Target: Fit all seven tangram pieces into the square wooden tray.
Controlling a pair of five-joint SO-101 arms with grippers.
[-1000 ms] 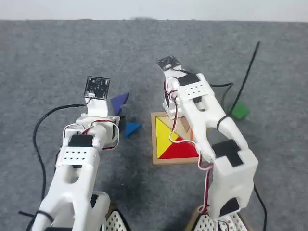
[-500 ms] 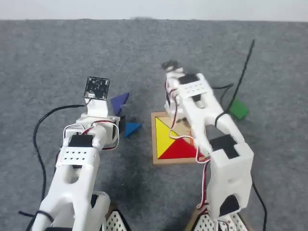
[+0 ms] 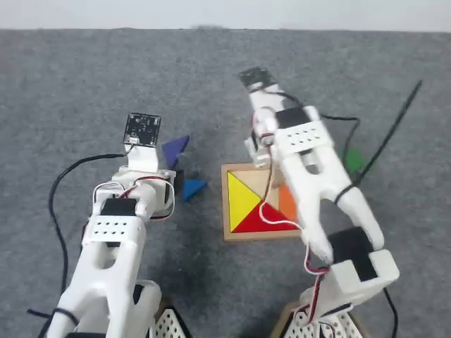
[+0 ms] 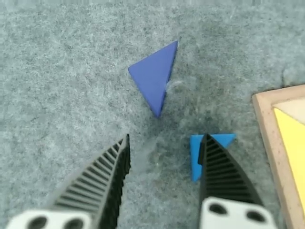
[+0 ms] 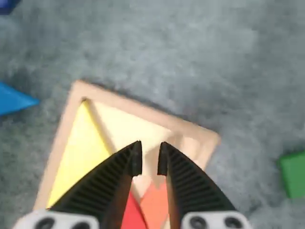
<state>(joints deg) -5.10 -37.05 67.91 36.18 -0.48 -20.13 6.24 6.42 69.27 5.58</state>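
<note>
The square wooden tray [image 3: 227, 204] lies between the arms and holds a yellow triangle [image 3: 243, 197], a red triangle [image 3: 264, 221] and an orange piece [image 3: 287, 201]. My right gripper [image 5: 149, 147] hangs over the tray [image 5: 143, 107], its fingers a narrow gap apart with nothing between them; the orange piece [image 5: 155, 204] lies below them. My left gripper [image 4: 166, 138] stands open over the carpet. A dark blue triangle [image 4: 155, 76] lies just ahead of it, and a light blue triangle [image 4: 194, 155] is partly behind one finger. A green piece [image 3: 352, 156] lies right of the tray.
Grey carpet covers the table. A black cable [image 3: 391, 127] runs past the green piece at the right. Another cable [image 3: 60, 183] loops beside the left arm. Bare tray floor [image 5: 128, 126] shows at the tray's far side.
The right arm has swung to the right and its wrist has drawn away from the tray, uncovering the orange piece. The left arm and both blue triangles have stayed put.
</note>
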